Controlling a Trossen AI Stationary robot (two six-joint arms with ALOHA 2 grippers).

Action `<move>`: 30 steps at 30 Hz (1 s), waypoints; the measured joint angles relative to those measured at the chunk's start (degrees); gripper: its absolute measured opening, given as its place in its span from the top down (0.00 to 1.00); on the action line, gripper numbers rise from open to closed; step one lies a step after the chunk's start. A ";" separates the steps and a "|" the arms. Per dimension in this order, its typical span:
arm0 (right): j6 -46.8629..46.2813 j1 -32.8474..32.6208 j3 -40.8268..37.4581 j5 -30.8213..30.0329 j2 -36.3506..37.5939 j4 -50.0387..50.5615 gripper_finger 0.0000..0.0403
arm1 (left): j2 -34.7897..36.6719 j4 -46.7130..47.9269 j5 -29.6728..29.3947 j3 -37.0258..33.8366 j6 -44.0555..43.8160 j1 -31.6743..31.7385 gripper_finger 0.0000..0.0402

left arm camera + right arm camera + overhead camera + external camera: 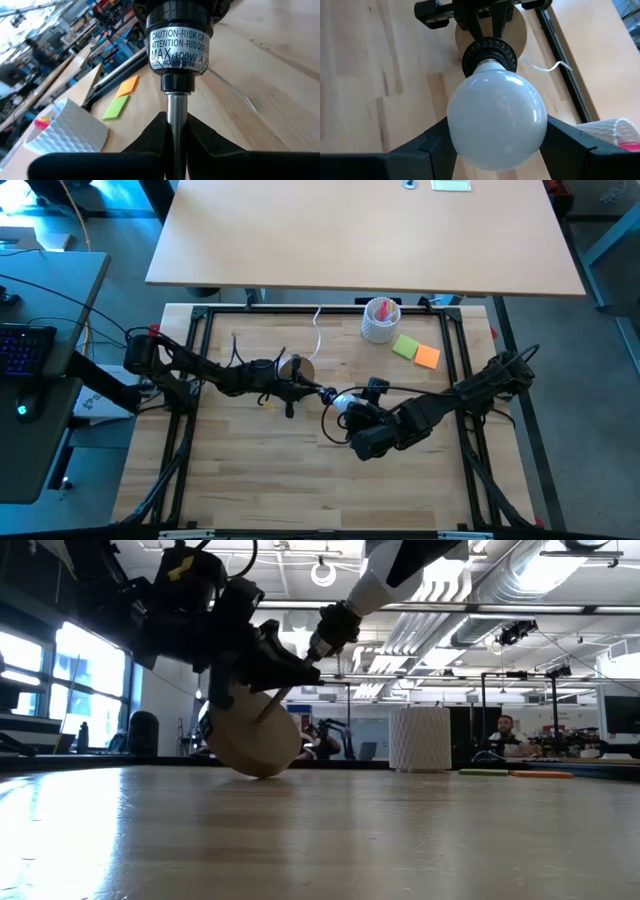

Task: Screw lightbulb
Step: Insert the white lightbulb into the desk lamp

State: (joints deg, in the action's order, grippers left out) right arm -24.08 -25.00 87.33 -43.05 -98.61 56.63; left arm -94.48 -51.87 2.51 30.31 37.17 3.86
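While both dark arms meet near the middle of the scene, the parts stand as follows.

Counter: a pale wooden plank counter [260, 470] with a black metal frame around it carries everything.

Left arm: it reaches in from the left side, and the left tool [175, 145] is closed tight on the thin silvery metal stem [175, 112] of the lamp stand.

Right arm: it reaches in from the right side, and the right tool [495, 145] has its two dark fingers [420, 150] pressed on either side of the round white glass lightbulb [495, 120], gripping it.

Lamp stand: the round wooden disc base [255, 740] is tilted with one edge on the counter, and its black socket [180, 35], which bears a white warning label, points toward the right tool.

White cup: a white ribbed cylindrical cup [381, 321] with pink contents stands near the far edge, well apart from both tools.

Lightbulb: it sits between the two tools near the counter's middle, its silvery neck [490, 65] seated in the black socket ring [487, 52].

Sticky notes: a green square note [405, 346] and an orange square note [427, 358] lie flat just beside the cup.
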 joint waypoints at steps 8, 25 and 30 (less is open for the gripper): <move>-2.97 2.04 0.00 1.20 0.04 1.43 0.43 | -0.09 2.80 -4.24 1.83 1.89 -0.13 0.93; -28.80 4.71 0.07 9.99 -0.09 0.72 0.43 | -0.26 5.38 -13.71 2.94 12.13 -4.11 0.93; -38.57 4.68 0.07 10.01 -0.09 0.67 0.43 | -0.26 5.28 -16.14 2.94 12.29 -4.96 0.93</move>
State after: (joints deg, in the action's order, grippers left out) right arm -62.65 -20.32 87.39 -33.04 -98.70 57.29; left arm -94.74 -46.59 -13.63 33.26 49.45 -1.11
